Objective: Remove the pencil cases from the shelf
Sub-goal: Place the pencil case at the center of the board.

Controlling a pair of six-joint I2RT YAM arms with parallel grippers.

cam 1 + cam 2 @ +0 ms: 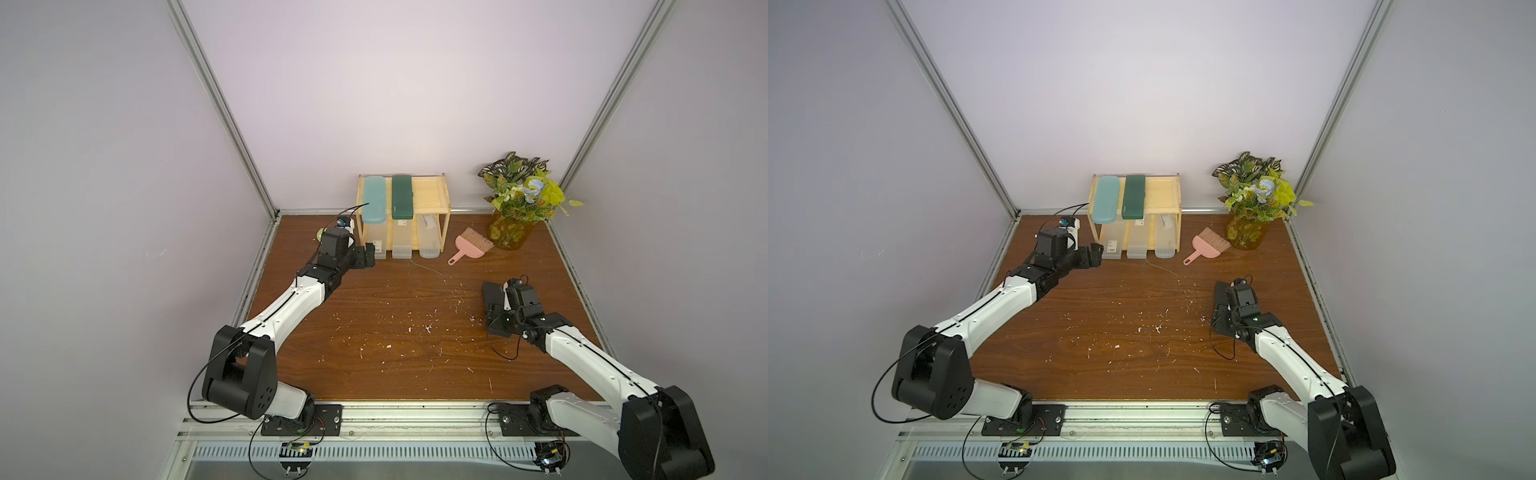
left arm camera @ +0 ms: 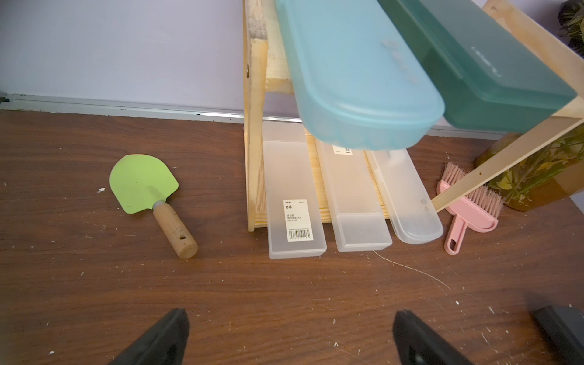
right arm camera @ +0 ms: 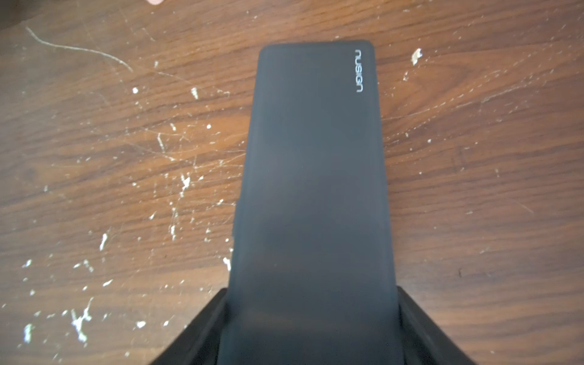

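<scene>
Black pencil case (image 3: 313, 158): off the shelf, right of mid-table, low over the wood. Contact with the table can't be told. Right gripper (image 3: 311, 316) clenched across its near end.

To finish well, I'd lower it flat until it rests, then release. Dropped from tilt, it may skid.

Left gripper (image 2: 290, 335): released, jaws spread, empty, just near-left of the shelf (image 1: 432, 195), facing the bottom tier. Likely next is the barcoded frosted case (image 2: 295, 202). Its near end overhangs, so pinch across the width there and draw it straight out, clear of the corner post.

- **Top tier:** light teal case (image 1: 374, 199) left, dark green case (image 1: 402, 196) middle, right slot bare.
- **Bottom tier:** three frosted cases side by side.

All lids shut; contents unreadable.

Right of the shelf: pink hand brush (image 1: 471, 245).
</scene>
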